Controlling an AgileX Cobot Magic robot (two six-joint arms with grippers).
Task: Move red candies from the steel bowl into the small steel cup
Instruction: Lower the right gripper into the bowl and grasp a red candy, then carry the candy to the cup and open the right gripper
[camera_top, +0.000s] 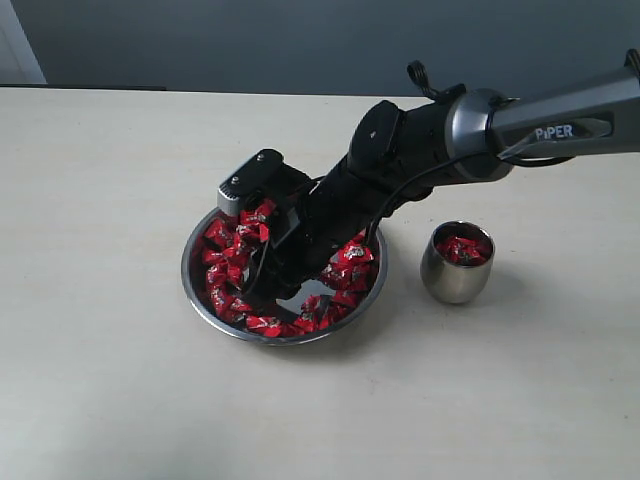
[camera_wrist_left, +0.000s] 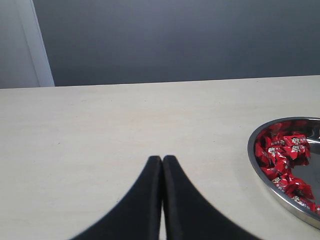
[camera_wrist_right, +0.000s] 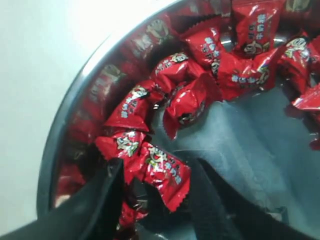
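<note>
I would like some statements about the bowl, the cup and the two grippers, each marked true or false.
The small steel cup holds some red candies. True.
The left gripper is open. False: its jaws are shut, over the table.
The right gripper is down inside the steel bowl. True.
The steel bowl is empty. False: many red candies lie in it.
The cup lies on its side. False: it stands upright.

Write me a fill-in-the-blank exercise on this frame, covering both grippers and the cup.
The left gripper has its jaws ____.
The right gripper reaches into the steel bowl, fingers either side of a red ____.
In the exterior view, the small steel cup stands to the ____ of the bowl, holding red candies.
Missing: shut; candy; right.
</note>
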